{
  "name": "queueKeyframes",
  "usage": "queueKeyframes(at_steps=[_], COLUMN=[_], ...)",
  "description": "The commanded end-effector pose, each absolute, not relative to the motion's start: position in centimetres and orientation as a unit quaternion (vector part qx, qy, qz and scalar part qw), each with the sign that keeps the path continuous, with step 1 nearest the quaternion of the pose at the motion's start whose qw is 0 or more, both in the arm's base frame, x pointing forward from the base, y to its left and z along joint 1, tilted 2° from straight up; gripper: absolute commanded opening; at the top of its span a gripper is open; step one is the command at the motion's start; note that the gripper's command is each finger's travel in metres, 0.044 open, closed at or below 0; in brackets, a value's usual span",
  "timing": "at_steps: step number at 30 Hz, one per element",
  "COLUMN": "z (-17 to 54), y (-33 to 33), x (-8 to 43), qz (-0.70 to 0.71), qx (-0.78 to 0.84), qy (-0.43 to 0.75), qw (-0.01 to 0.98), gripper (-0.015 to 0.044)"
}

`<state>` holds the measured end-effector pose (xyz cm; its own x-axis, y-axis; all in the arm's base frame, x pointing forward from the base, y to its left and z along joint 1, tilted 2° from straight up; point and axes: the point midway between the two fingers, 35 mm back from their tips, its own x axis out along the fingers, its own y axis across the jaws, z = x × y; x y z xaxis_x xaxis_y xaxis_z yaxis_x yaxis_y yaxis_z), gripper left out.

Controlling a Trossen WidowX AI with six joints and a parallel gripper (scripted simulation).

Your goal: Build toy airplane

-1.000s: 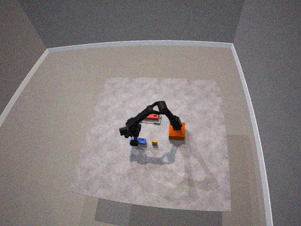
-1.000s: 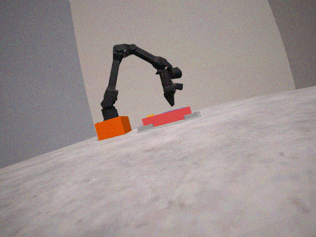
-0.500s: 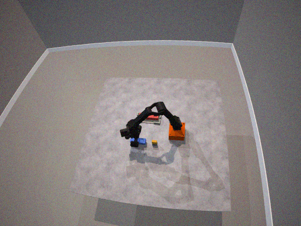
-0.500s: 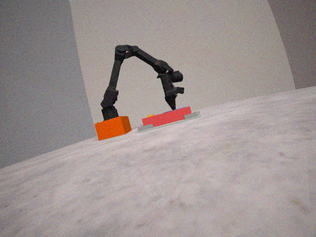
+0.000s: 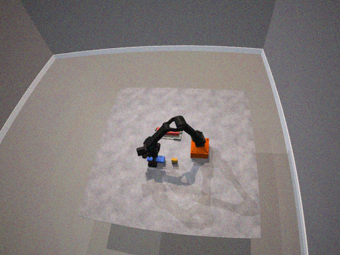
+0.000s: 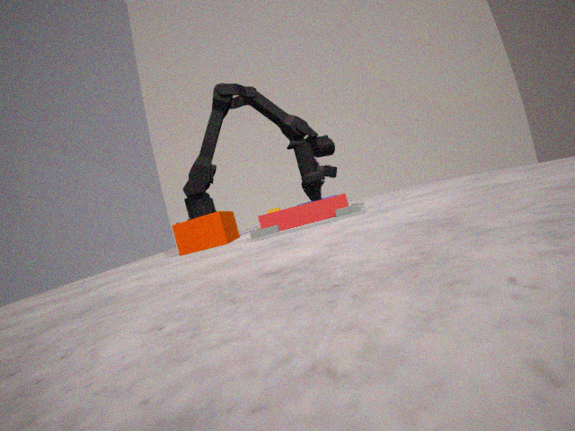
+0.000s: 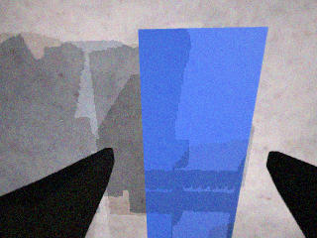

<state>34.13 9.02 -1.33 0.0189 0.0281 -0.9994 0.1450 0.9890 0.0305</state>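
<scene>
The red fuselage (image 5: 172, 133) (image 6: 302, 214) lies in the grey jig cradle (image 5: 177, 138) (image 6: 265, 233) and looks level; the arm partly covers it in the top view. The blue wing (image 5: 161, 159) (image 7: 218, 89) lies on the mat on the other side of the arm from the jig. My gripper (image 5: 152, 161) (image 7: 188, 156) is open and low over the wing, with one fingertip on each side of it and a gap at both sides. In the exterior view the fingertips are hidden behind the fuselage. The yellow tail fin (image 5: 174, 160) (image 6: 274, 211) lies between the wing and the arm's base.
The orange base block (image 5: 200, 149) (image 6: 204, 233) carries the arm and stands to the right of the tail fin in the top view. The arm arches over from the base, passing above the near side of the jig. The pale mottled mat (image 5: 214, 109) lies under everything.
</scene>
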Motion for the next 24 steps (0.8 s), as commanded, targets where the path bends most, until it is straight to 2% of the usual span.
queueKeyframes(at_steps=[1, 10, 16, 22, 24], z=[-1.80, -1.80, -1.80, -1.30, -0.84], y=[9.06, 9.06, 9.06, 9.07, 9.08], x=[34.07, 34.07, 34.07, 34.11, 34.14], qz=[-0.042, -0.042, -0.042, -0.044, -0.045], qx=[0.064, 0.064, 0.064, 0.066, 0.068], qy=[0.700, 0.700, 0.700, 0.700, 0.700], qw=[0.710, 0.710, 0.710, 0.710, 0.710], gripper=[0.0440, 0.0204, 0.0164, 0.0006, 0.0000])
